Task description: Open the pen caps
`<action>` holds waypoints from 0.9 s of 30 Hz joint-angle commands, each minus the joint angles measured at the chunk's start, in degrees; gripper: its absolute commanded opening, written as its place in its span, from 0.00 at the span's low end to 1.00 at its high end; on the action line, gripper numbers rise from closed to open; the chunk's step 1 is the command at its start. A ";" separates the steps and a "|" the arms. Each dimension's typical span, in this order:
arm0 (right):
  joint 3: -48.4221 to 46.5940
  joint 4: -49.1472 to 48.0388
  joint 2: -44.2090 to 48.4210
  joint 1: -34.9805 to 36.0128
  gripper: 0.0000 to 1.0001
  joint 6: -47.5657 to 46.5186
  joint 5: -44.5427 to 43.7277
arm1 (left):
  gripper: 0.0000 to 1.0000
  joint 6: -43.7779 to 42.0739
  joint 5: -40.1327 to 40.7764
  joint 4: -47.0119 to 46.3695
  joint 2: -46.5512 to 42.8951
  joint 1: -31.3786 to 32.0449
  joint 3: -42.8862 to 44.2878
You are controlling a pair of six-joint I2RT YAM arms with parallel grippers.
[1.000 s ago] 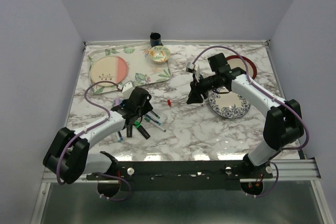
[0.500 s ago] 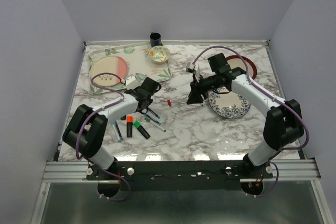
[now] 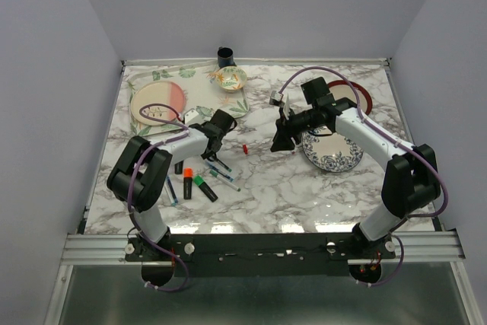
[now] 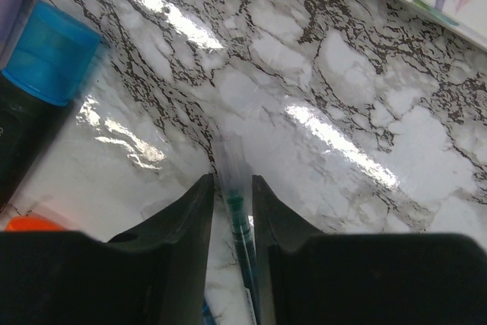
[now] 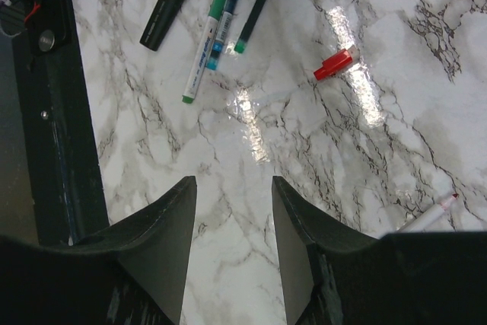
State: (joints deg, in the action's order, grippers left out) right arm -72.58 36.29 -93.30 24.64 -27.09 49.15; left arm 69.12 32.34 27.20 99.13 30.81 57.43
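Observation:
My left gripper is low over the marble, shut on a thin pen with a clear cap and a green core. To its left are a blue cap and an orange cap. From above, the left gripper stands at the back of the pen cluster, by the orange-capped highlighter and the green-capped highlighter. A loose red cap lies mid-table. My right gripper hangs open and empty above the table, with the red cap ahead of it.
A floral tray with a pink plate sits at the back left, with a small bowl and a dark cup behind. A blue patterned plate lies under the right arm. A pink-tipped pen lies near the right gripper.
The left arm came down at the back of the pen cluster. Its jaws narrowed round the thin pen. The right arm has not moved.

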 commanded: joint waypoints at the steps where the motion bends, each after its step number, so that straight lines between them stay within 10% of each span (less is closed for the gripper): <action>1: -0.37 1.67 0.92 -0.30 0.52 -0.86 1.92 | 0.26 0.93 0.01 -1.27 2.29 -1.45 -0.56; 27: -0.29 2.73 -0.22 -0.03 0.52 -0.77 8.06 | 0.00 -4.26 -20.81 -26.91 -22.92 -1.80 -18.91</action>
State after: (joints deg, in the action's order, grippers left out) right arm -72.58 37.69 -93.30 24.64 -28.01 52.60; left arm 66.19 18.61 9.54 80.97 28.95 44.03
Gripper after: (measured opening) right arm 0.523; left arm 0.210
